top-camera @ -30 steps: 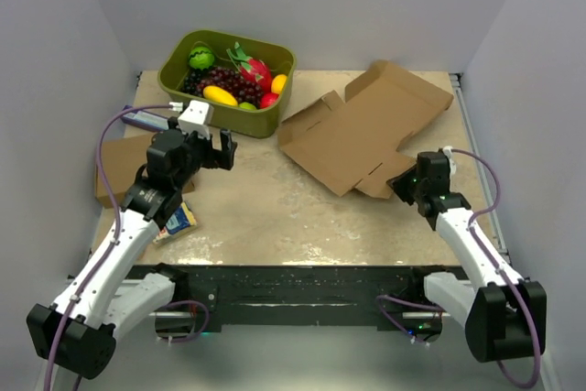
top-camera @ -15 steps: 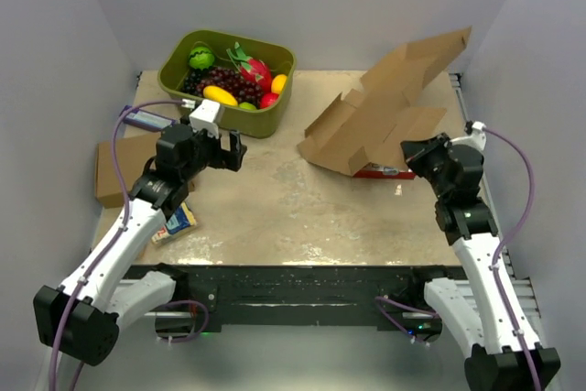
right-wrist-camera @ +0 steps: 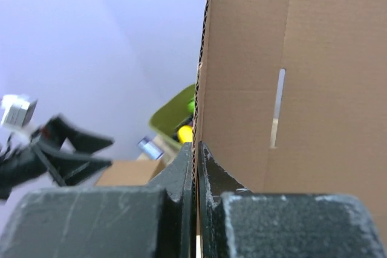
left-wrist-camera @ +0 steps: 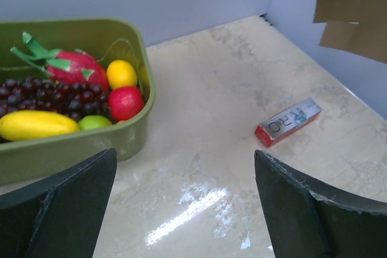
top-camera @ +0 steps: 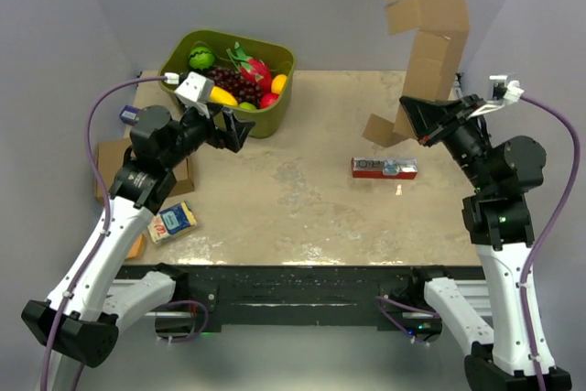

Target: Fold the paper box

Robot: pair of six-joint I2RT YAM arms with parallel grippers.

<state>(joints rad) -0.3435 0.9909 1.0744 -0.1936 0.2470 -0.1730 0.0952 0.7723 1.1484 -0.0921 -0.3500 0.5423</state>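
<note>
Brown paper box [top-camera: 438, 43] hangs upright, right gripper [top-camera: 414, 120] clamped on its edge for folding; left gripper [top-camera: 233, 131] spread wide.

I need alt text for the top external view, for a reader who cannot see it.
The right gripper, shut on the unfolded paper box, holds it up on end. The left gripper is open beside a green tub of fruit.

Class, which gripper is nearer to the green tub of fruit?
Left. The left gripper hovers open just in front of the green tub, by its near wall. The right gripper is across the table, raised and clamped on the paper box.
</note>
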